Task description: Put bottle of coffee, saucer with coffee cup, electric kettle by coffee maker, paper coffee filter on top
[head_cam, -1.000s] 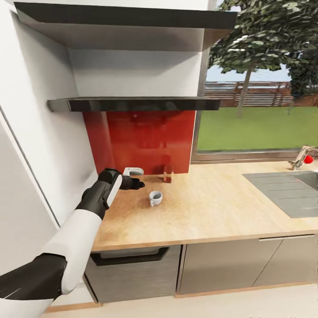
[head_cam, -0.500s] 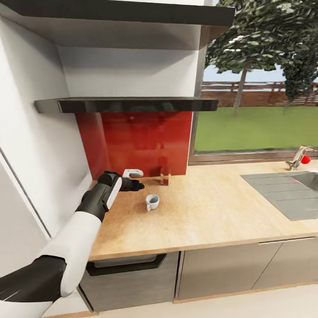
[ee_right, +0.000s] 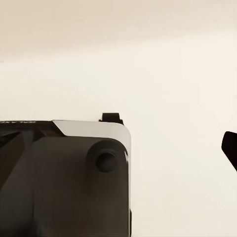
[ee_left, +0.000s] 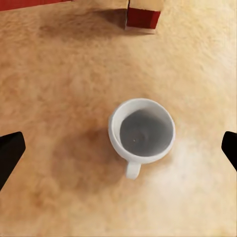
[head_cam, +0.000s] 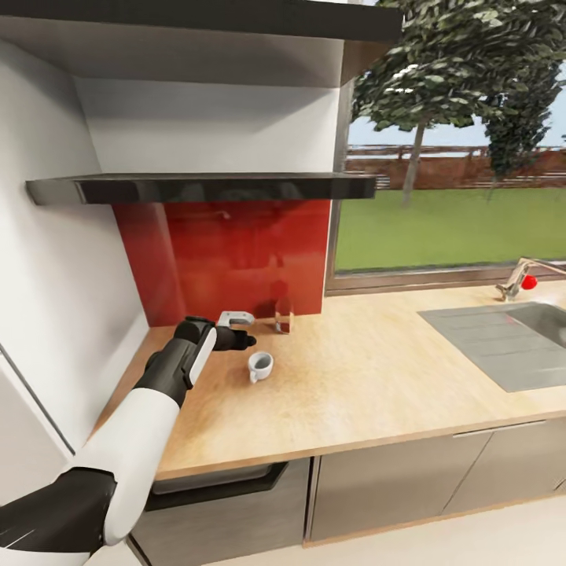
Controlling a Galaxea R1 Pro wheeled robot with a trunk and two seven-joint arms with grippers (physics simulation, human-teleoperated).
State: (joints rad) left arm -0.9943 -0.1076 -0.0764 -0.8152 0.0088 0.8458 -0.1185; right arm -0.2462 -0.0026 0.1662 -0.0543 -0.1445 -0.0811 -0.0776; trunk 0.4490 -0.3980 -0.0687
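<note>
Left gripper (head_cam: 245, 340), fingers (ee_left: 10, 153) spread wide, hovers over the white ceramic coffee cup (ee_left: 141, 133) near the wooden countertop's back edge — best gripped by its rim.

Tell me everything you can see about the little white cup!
The coffee cup is small, white and glossy, like ceramic, with a grey-looking empty inside and one small handle. It stands upright on the wooden countertop, not on any saucer. The left gripper hovers near it, fingers spread wide, not touching. A jar with a red base stands behind it.
</note>
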